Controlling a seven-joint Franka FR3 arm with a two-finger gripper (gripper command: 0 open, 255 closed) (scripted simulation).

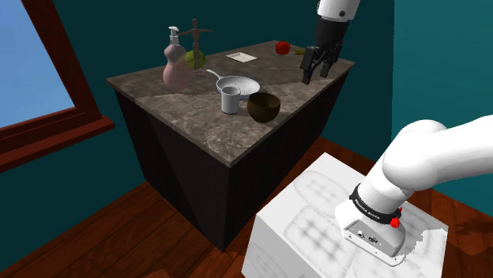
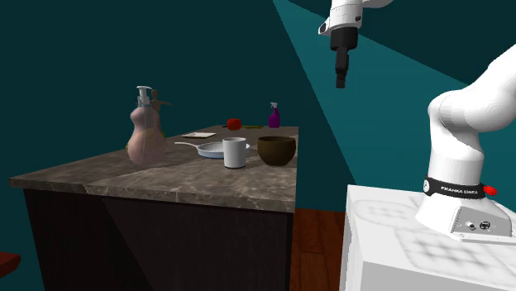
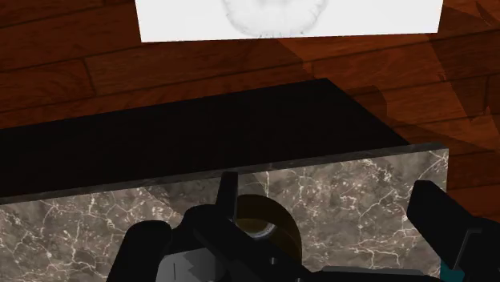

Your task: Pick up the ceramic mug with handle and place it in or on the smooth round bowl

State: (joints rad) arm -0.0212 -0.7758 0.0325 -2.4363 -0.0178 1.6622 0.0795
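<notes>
One white mug [image 1: 230, 99] stands just beside the brown bowl [image 1: 264, 107] on the counter [image 1: 197, 130].
You see your gripper [image 1: 316, 75] up high, well apart from the mug, spread wide and holding nothing.

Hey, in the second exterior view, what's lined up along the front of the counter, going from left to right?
Pink pump bottle → white pan → white mug → dark brown bowl.

The white arm [image 1: 430, 162] arches up and over, its wrist pointing down. The black gripper [image 1: 317, 76] hangs in the air (both fingers spread well apart).
</notes>
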